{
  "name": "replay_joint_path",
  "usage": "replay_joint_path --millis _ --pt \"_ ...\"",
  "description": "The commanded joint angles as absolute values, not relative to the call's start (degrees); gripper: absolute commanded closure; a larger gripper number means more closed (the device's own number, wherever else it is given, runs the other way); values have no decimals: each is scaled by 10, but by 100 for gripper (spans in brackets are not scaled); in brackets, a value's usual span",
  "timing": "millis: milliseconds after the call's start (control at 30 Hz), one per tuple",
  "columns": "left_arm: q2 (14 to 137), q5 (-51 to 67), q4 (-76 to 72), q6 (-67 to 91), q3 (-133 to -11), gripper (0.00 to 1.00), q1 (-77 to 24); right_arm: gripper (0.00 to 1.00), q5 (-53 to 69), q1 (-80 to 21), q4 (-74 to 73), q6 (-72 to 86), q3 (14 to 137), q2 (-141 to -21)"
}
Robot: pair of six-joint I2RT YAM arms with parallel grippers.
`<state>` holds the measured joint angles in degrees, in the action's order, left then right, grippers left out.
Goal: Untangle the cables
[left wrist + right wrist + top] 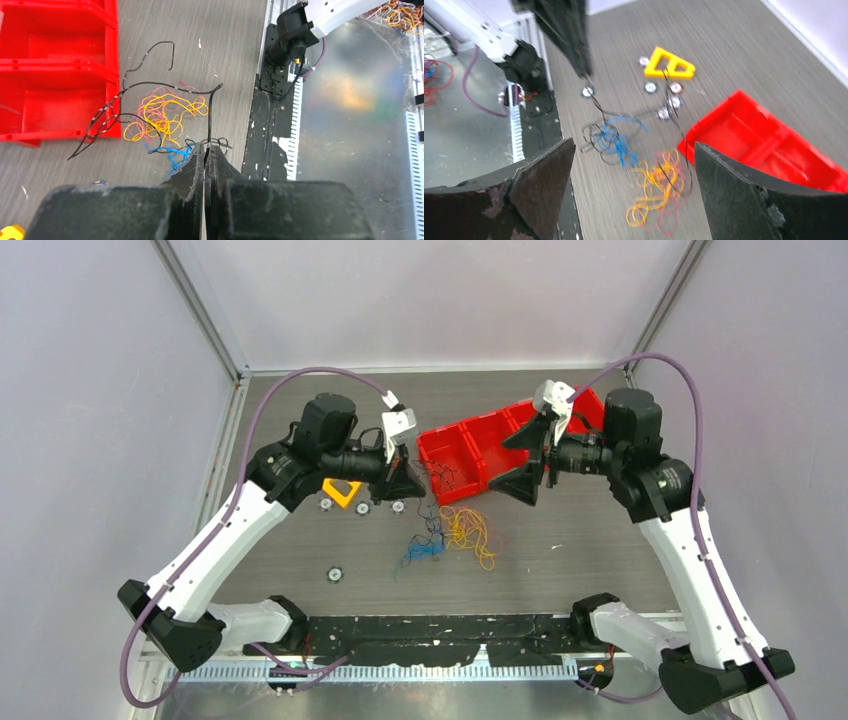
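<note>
The cables lie tangled at the table's middle: a yellow-orange bunch with reddish loops, a blue bunch and black wires. My left gripper is raised above the pile's left side. Its jaws are shut on a black wire that hangs down to the pile. My right gripper is open and empty, held above the pile's right side. In its wrist view the yellow bunch and blue bunch lie below, between the fingers.
Red bins stand behind the pile, with a black wire end reaching the front wall. A yellow triangular piece and small round discs lie to the left. A black strip runs along the near edge.
</note>
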<state>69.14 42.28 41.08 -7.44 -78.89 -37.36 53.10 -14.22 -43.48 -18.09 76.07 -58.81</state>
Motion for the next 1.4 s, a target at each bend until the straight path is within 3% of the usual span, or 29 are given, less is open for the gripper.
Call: replay_joint_path --millis 0,167,500,600,667,700,767,800,833,900,933,1033,1167,1267,1367 --pt "697 424 387 26 -827 100 -374 5 502 -229 -218 -10 711 -570" --pt "692 435 342 100 -820 100 -371 1 446 -305 -75 61 657 -595" --pt "690 495 201 257 -803 100 -338 18 438 -390 59 118 604 -665" --pt "686 493 171 295 -792 100 -322 39 437 -399 103 139 591 -678" --pt "683 496 151 315 -782 100 -313 59 438 -404 118 152 593 -680" --pt "680 497 143 320 -777 100 -310 74 440 -406 119 155 594 -682" --pt "674 496 131 323 -766 100 -306 91 440 -407 116 163 596 -681" --pt "669 497 123 322 -759 100 -301 93 440 -407 114 165 597 -679" --pt "660 498 113 318 -746 94 -293 94 444 -406 108 169 598 -674" --pt "633 510 89 297 -711 50 -262 94 453 -402 105 185 599 -664" --pt "615 515 90 266 -689 36 -242 94 456 -399 107 205 599 -660" --pt "543 508 117 160 -622 15 -171 95 462 -383 118 236 606 -648" --pt "461 490 168 29 -542 1 -165 94 453 -377 124 271 628 -653" --pt "431 472 94 58 -489 1 -203 95 429 -377 147 317 642 -667" --pt "450 381 43 63 -492 1 -307 94 410 -377 168 372 652 -678"
